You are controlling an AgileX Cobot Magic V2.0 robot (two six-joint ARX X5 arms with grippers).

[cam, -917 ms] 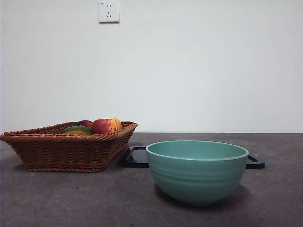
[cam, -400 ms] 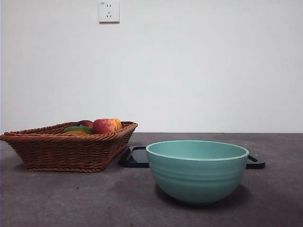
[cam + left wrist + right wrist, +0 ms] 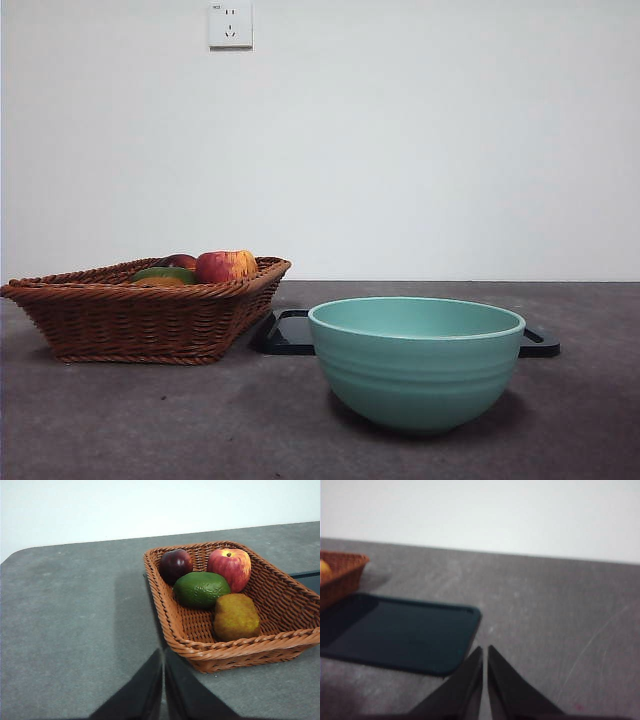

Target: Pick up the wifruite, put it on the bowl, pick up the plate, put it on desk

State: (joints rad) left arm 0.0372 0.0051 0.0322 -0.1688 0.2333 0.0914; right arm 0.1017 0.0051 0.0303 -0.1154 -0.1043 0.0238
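Wifruite (image 3: 236, 616) inside wicker basket (image 3: 280, 597), beside green fruit (image 3: 201, 588). Bowl (image 3: 416, 362) on counter (image 3: 150, 420), near basket. Left claw (image 3: 163, 675) and right claw (image 3: 485, 672) pressed together, empty. No readable writing.

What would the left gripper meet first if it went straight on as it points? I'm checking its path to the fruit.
Probably the wicker basket's near rim; the left gripper, jaws shut, points about there, short of the wifruite. Depth is unclear.

Woven wicker basket (image 3: 150, 315), glossy ceramic bowl (image 3: 416, 365), matte desk (image 3: 200, 430).
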